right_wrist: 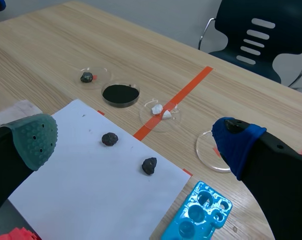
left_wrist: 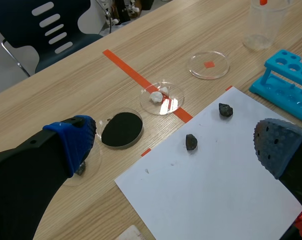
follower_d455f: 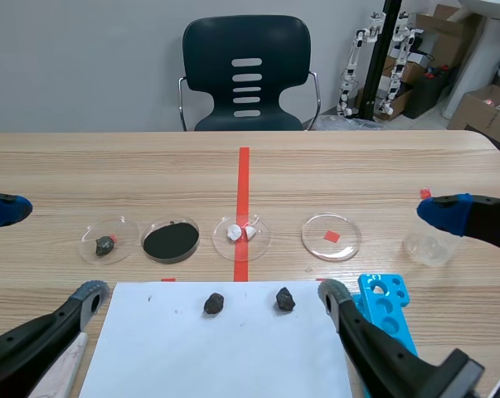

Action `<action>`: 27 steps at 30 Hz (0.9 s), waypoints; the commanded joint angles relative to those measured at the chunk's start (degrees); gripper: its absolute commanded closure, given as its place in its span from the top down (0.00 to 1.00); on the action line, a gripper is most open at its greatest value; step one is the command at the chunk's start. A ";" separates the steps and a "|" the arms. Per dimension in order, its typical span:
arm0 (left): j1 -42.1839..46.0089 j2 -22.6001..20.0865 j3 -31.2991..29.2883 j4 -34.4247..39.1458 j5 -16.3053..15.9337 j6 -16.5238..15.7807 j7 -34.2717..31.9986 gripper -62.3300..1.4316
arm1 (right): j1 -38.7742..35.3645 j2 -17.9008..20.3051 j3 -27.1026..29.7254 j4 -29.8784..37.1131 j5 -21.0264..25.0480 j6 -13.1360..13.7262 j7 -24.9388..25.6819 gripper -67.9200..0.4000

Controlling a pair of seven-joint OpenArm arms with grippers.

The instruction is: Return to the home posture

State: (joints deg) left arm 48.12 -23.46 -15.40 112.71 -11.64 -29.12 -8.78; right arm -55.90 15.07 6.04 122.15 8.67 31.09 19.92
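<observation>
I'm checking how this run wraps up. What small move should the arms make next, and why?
Probably draw only the right arm slightly back, toward the robot. The left gripper and right gripper stand open and hold nothing, and the two dark rocks lie free on the white paper, so nothing seems to need releasing first.
</observation>
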 commanded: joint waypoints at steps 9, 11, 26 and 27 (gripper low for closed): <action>0.57 0.44 0.00 0.13 -0.61 -0.13 -0.74 1.00 | -1.90 0.81 0.42 0.96 0.31 -0.26 2.29 0.96; 0.57 0.44 0.00 0.13 -0.61 -0.13 -0.74 1.00 | -1.88 0.81 0.42 0.96 0.31 -0.24 2.32 0.96; 0.57 0.44 0.00 0.13 -0.61 -0.13 -0.57 1.00 | -1.70 0.79 0.42 0.96 0.33 -0.24 2.10 0.96; 0.57 0.44 0.00 0.13 -0.61 -0.13 -0.59 1.00 | -1.70 0.79 0.42 0.96 0.33 -0.24 2.10 0.96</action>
State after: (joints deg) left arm 48.12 -23.33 -15.40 112.71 -11.64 -29.15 -8.73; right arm -57.80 15.59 6.04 122.15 8.36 30.87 21.26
